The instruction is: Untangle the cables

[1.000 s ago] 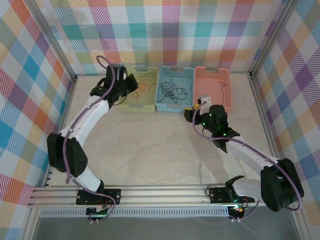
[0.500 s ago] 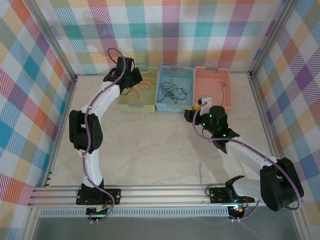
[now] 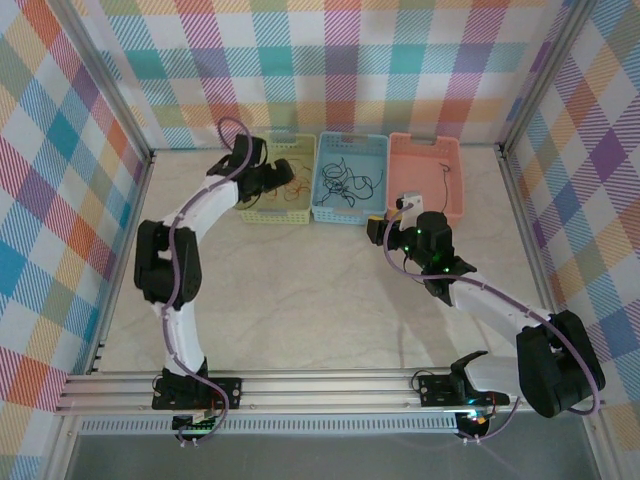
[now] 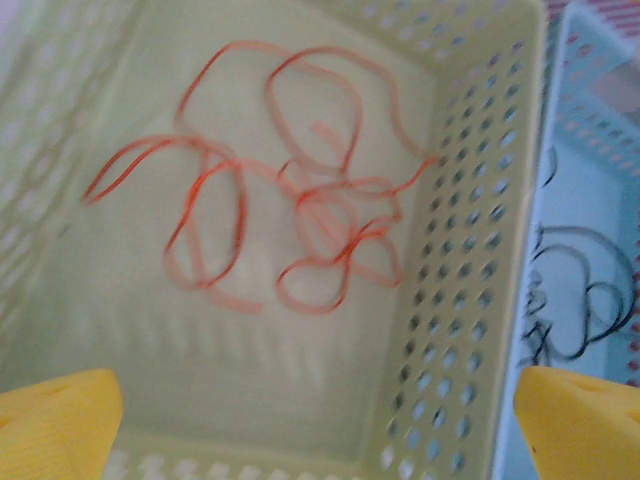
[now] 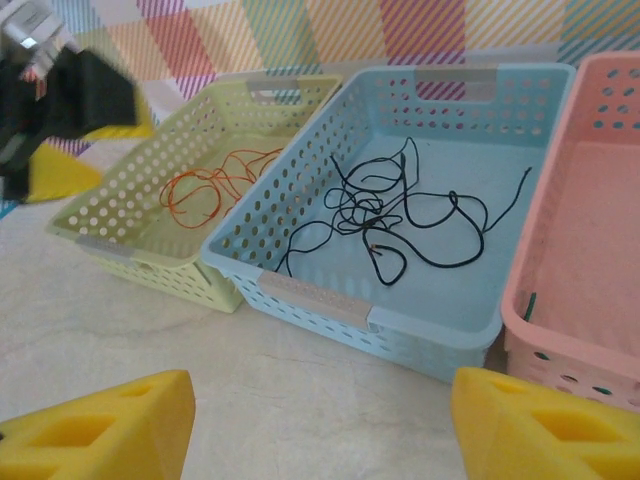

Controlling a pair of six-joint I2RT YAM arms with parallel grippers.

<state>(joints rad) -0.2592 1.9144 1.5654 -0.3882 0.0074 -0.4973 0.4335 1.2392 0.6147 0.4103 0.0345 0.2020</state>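
left gripper (image 4: pixel 315 430): jaws wide, nothing between the pads (image 4: pixel 55 420). The orange cable (image 4: pixel 290 200) lies loose on the floor of the green basket (image 4: pixel 470 250) right below. 1 s ago this arm sat higher up, over the basket's left side, now it's over the basket interior. Reads as a drop: orange looks sorted, left arm free for the next pick.

right gripper (image 5: pixel 320 420): jaws also spread, empty, hovering over the table just short of the blue basket (image 5: pixel 320 300). Roughly the same spot as 1 s ago. My guess is black goes next.

Cables:
- orange: looks like 1 strand, several overlapping loops, no tight knot visible, 1 end reaching the perforated wall.
- black cables (image 5: pixel 390 215): bunched mid-floor of the blue basket, loops crossing, strand count unclear, still tangled.
- 1 thin dark strand (image 3: pixel 443 172) in the pink basket (image 3: pixel 415 165), toward its right side.
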